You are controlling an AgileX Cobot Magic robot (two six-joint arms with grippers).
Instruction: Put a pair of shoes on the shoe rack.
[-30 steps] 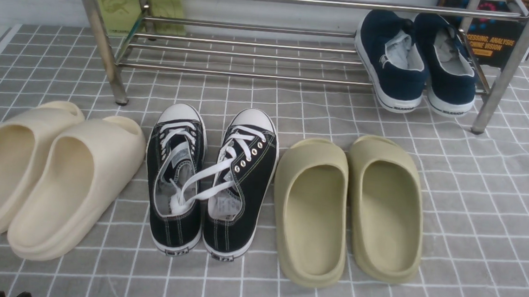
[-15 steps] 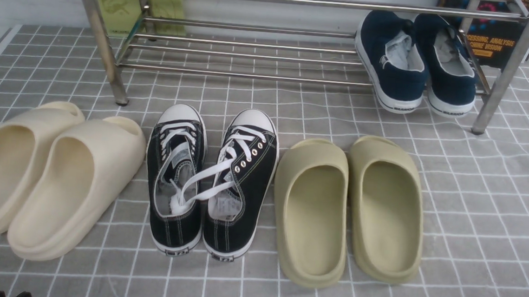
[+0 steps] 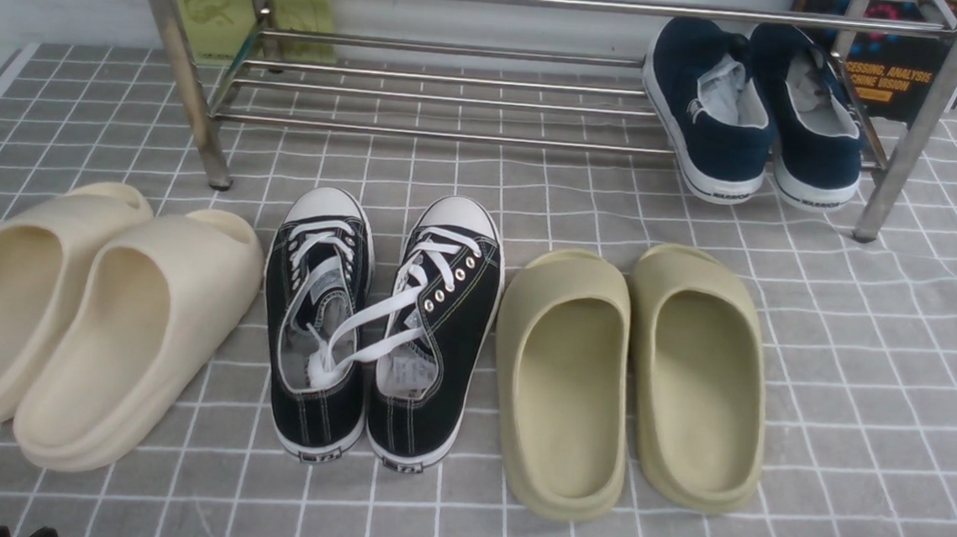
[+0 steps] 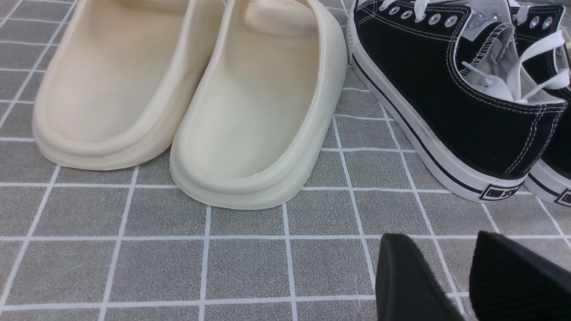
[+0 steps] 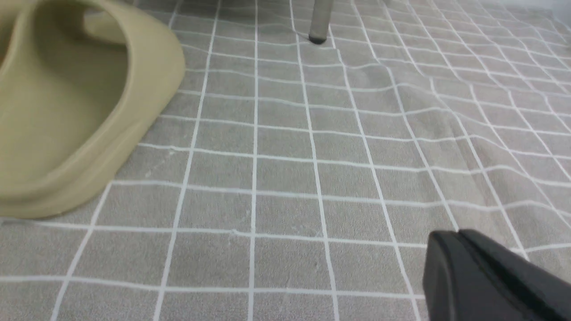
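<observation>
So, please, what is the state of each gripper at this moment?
Left gripper: slightly open, nothing between its fingertips.
Right gripper: closed, holding nothing.

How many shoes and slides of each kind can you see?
navy slip-ons: 2
black lace-up sneakers: 2
cream slides: 2
olive slides: 2
Total: 8

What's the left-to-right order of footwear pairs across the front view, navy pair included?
Cream slides → black lace-up sneakers → olive slides → navy slip-on sneakers, the last up on the rack's lower shelf, the rest on the floor.
</observation>
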